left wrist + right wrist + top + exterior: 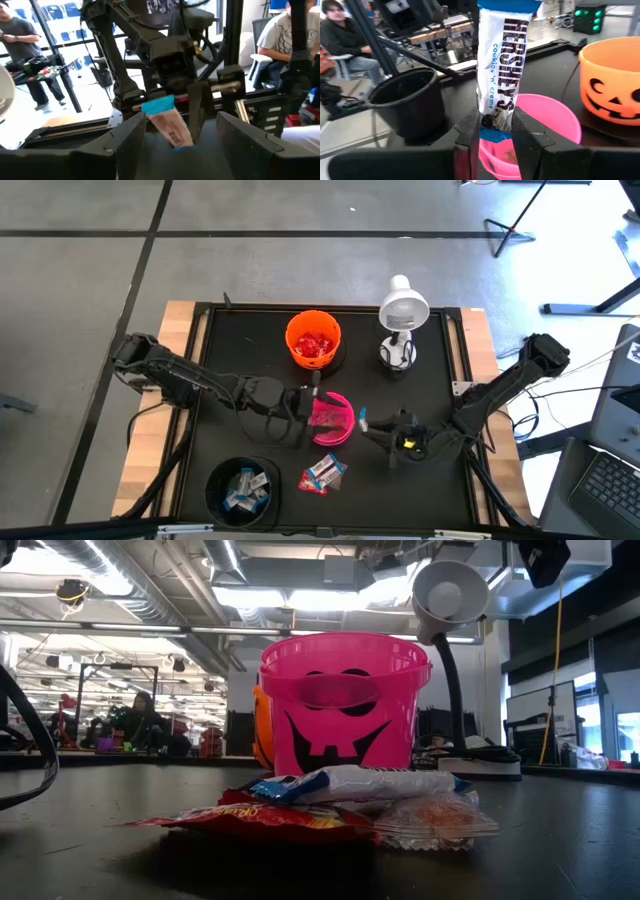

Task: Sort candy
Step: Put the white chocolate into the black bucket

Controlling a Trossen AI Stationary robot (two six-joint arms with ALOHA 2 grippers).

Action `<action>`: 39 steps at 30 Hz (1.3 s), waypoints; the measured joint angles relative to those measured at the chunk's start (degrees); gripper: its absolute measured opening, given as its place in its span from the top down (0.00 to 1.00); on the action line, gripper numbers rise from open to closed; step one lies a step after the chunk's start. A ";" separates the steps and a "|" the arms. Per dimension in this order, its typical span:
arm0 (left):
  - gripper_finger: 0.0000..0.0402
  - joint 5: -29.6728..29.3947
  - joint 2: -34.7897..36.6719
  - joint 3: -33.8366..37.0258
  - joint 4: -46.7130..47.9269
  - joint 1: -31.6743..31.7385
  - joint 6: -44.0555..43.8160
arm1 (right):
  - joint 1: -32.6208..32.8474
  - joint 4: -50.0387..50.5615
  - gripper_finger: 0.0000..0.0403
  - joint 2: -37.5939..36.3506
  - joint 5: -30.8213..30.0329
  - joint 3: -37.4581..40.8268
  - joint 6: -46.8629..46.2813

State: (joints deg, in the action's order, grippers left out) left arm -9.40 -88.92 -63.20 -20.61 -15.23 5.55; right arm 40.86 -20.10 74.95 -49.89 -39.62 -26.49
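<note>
Three bowls sit on the black counter: orange, pink, black. Right end effector is clamped on a Hershey's cookies 'n' creme bar, holding it upright beside the pink bowl. Left end effector hangs at the pink bowl's other side, fingers apart, nothing in them. Loose candy pile lies near the black bowl.

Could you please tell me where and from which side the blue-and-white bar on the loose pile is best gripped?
Probably across its narrow middle, with the tool coming straight down. The blue-and-white bar lies flat on top of the red wrapper, so its long sides are exposed, while the pink bowl stands close behind it.
</note>
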 joint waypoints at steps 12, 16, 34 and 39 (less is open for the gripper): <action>0.40 -0.51 0.02 0.00 0.01 2.38 -7.30 | -0.02 0.67 0.78 6.69 -8.06 -6.07 11.27; 0.40 -0.60 0.02 0.01 0.02 2.36 -9.44 | -0.02 2.42 0.78 9.13 -14.72 -9.55 14.82; 0.40 -9.34 -5.64 0.02 -8.81 0.90 -14.63 | -1.03 5.79 0.78 17.10 -33.15 -16.74 19.94; 0.40 -12.78 -7.89 0.02 -12.93 0.89 -14.55 | -1.29 6.65 0.78 17.06 -33.17 -16.81 19.46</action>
State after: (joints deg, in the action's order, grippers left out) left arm -22.18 -96.82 -63.18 -33.54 -14.33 -9.00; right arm 39.57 -13.45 92.01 -83.05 -56.42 -7.03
